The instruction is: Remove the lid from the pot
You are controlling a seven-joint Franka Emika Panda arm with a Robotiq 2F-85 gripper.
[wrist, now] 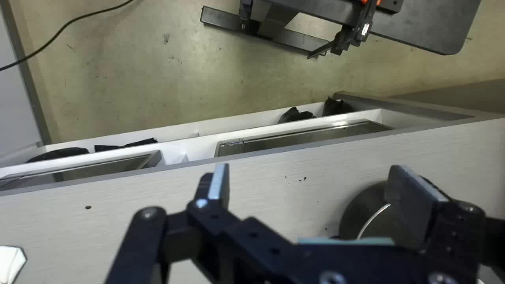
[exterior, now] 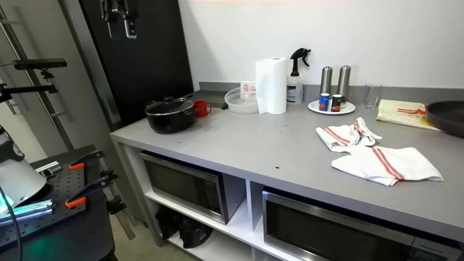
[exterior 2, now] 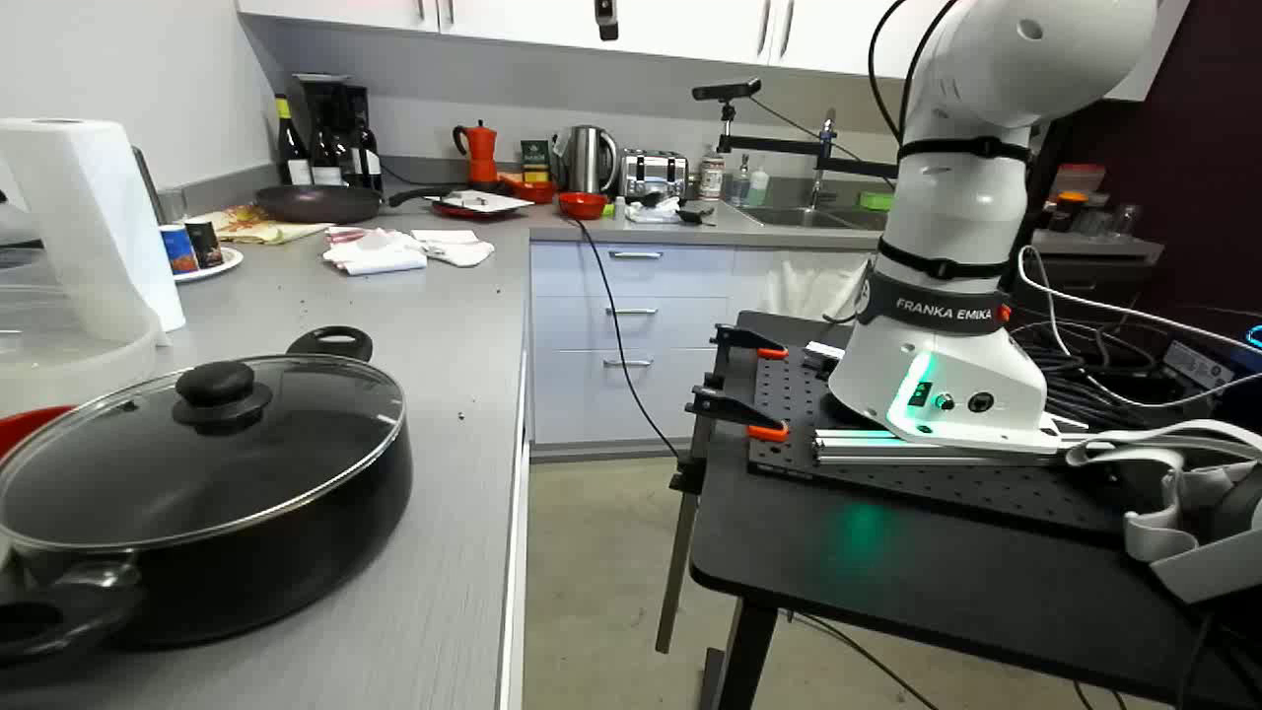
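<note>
The black pot [exterior: 170, 124] stands at the counter's end near the dark fridge, also seen large in an exterior view [exterior 2: 325, 552]. The see-through lid [exterior: 168, 107] with metal rim and dark knob lies on the pot; its glass shows well in an exterior view [exterior 2: 108, 473]. My gripper [exterior: 122, 29] hangs high above the counter, up and left of the pot in that view. In the wrist view, the gripper [wrist: 309, 179] has its fingers wide apart with nothing between them. The pot [wrist: 357, 209] and lid rim [wrist: 373, 220] are partly hidden behind the right finger.
A red mug [exterior: 202, 108] stands right beside the pot. A clear plastic bowl [exterior: 241, 105], paper towel roll [exterior: 272, 87] and spray bottle [exterior: 294, 88] are behind. A plate [exterior: 331, 111] with shakers, towels [exterior: 391, 163] and a dark pan [exterior: 449, 116] lie farther along the counter.
</note>
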